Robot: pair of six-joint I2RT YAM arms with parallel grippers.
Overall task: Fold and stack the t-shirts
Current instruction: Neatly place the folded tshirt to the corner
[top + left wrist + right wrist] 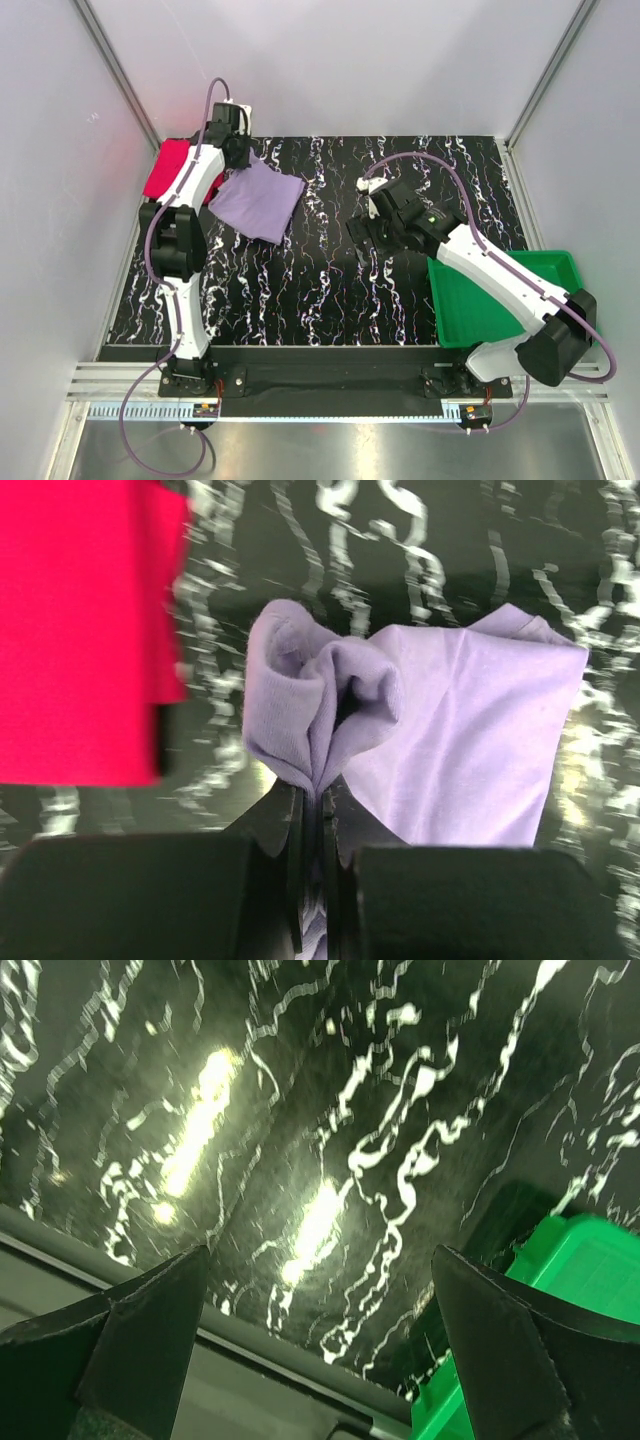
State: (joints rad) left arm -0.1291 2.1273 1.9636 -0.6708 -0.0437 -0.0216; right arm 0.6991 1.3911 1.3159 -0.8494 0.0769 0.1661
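While the left gripper point(318, 798) pinched a bunched fold of the pale lavender cloth t-shirt point(470, 730), that shirt lay at upper left of the black marbled table point(330, 280) | bright pink-red folded cloth t-shirt point(166, 170) sat just left of it, a gap between | right gripper point(320, 1350) was spread wide over the tabletop at centre right, near the green plastic tray point(500, 290)
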